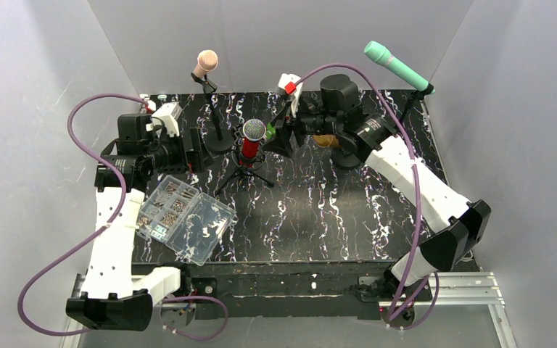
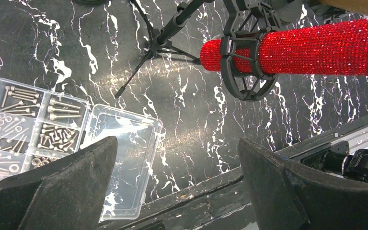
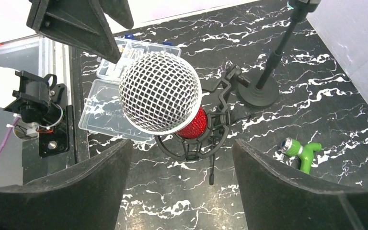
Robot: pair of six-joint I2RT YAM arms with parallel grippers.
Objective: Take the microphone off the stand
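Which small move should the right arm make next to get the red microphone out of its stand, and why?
Probably ease the right gripper forward and close its fingers on the red microphone. The fingers are open, the mesh head sits ahead of their tips, left of centre, untouched, and the microphone is seated in the shock mount.

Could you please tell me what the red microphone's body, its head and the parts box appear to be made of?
Microphone body: seemingly covered in red rhinestones or glitter; it sparkles in tiny facets.
Head: likely metal wire mesh, a silvery woven grid.
Parts box: clear, glossy plastic by its look; the screws and the tabletop show through it.
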